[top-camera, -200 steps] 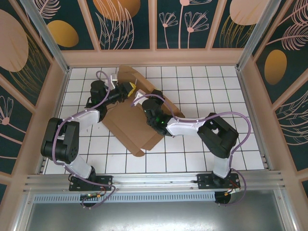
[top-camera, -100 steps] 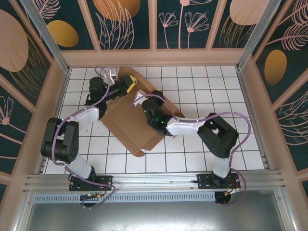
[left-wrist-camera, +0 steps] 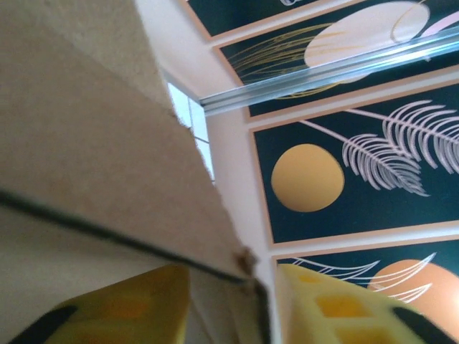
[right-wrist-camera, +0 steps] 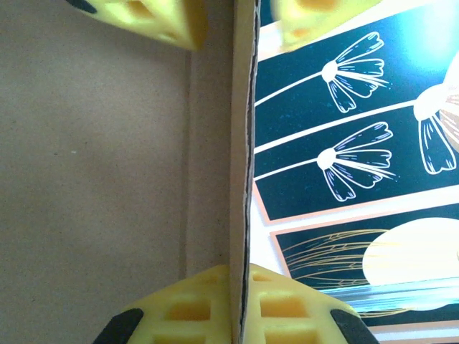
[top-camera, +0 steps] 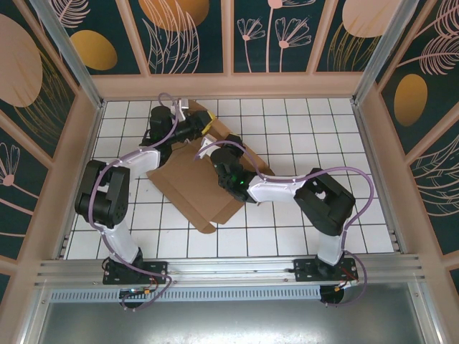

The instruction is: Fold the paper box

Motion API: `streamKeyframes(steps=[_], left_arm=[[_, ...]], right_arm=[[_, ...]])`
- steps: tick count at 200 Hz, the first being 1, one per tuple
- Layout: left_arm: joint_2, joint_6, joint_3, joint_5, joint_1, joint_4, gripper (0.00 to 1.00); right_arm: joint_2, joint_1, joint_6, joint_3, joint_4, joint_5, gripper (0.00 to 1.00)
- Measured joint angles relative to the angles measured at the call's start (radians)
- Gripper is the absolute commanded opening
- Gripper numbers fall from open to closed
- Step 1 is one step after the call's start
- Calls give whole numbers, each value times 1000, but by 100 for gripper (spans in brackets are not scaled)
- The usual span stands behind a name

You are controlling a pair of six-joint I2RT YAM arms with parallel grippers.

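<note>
- First, anchor with your right gripper (right-wrist-camera: 240,304), clamped on the paper box (top-camera: 188,190) wall.
- Your left gripper (left-wrist-camera: 229,308) straddles the flap (left-wrist-camera: 107,165); grip uncertain: seat it squarely.

Cardboard box (top-camera: 183,188), brown: 1. Robot arms: 2 (left arm (top-camera: 107,193), right arm (top-camera: 326,201)). Sets of yellow jaws: 2. White-tiled bench (top-camera: 308,136): 1.

The paper box (top-camera: 183,190) is matt brown cardboard with a faintly fibrous face and ragged cut edges, the right gripper (right-wrist-camera: 240,287) wears matt yellow moulded plastic pads (right-wrist-camera: 179,312), and the table (top-camera: 287,122) is smooth, glossy white tile.
</note>
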Motion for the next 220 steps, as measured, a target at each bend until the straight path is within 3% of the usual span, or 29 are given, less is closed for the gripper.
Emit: streamKeyframes(steps=[18,39,46,68,89,114,134,144,154,174,197,220], left_arm=[[1,7,5,-4,-2,-12,12],[5,8,6,-14,-3,-19,6],[7,8,6,-15,-3,-19,5],[18,-10,5,-14,-3,11,1],[51,-49,0,-12,-3,96,0],[69,-102,-51,-19,-3,201,0],[74,-141,-105,-43,-3,289,0],[75,-157,-130,-61,-3,333,0],[75,-174,-155,-81,-3,373,0],[75,-196,-199,-140,-3,436,0],[72,-207,-248,-235,-10,467,0],[34,-203,-313,-351,-32,469,0]], right_arm=[[0,0,11,0,-18,-3,20],[-14,3,74,7,-98,-27,59],[-29,5,112,13,-160,-48,68],[-109,16,274,52,-396,-172,81],[-226,12,478,131,-613,-357,81],[-377,-56,708,204,-761,-601,72],[-487,-140,883,207,-818,-762,59],[-520,-170,960,200,-835,-822,47],[-541,-180,1024,180,-846,-867,35],[-544,-175,1149,114,-872,-954,23],[-501,-153,1261,21,-911,-995,18],[-470,-142,1332,-46,-951,-1007,22]])
